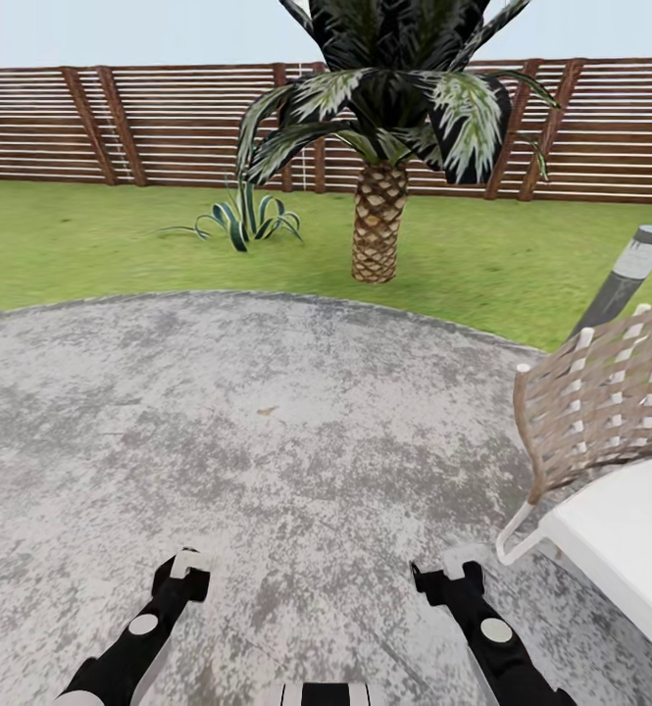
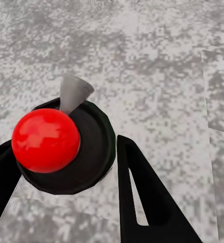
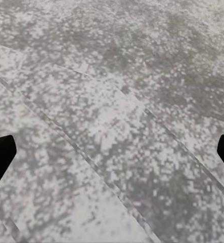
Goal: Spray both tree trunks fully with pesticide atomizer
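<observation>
1. Between the fingers of our left gripper [image 2: 66, 172], seen in the left wrist view, sits the pesticide atomizer [image 2: 66, 147]: a dark round cap with a glossy red ball [image 2: 46, 140] on top and a grey cone nozzle [image 2: 74, 92] jutting out beside it.
2. One dark finger [image 2: 147, 202] lies just beside the cap and the other shows at the opposite edge; we cannot tell whether they press on the bottle or only bracket it.
3. Our right gripper [image 3: 112, 152] stands spread wide over bare speckled paving [image 3: 112, 76], holding nothing.
4. From the head view both arms hang low over the stone patio [image 1: 218, 412]; a scaly-trunked palm [image 1: 379, 230], a slat fence [image 1: 120, 123] and a woven chair [image 1: 600, 402] lie ahead, and no grey-brown tree trunk is visible.
5. We judge the atomizer rigid plastic, fairly light, perhaps sloshing with liquid, and smooth enough to slip.
6. We would hold it around the body below the cap, leaving ball and nozzle free.
</observation>
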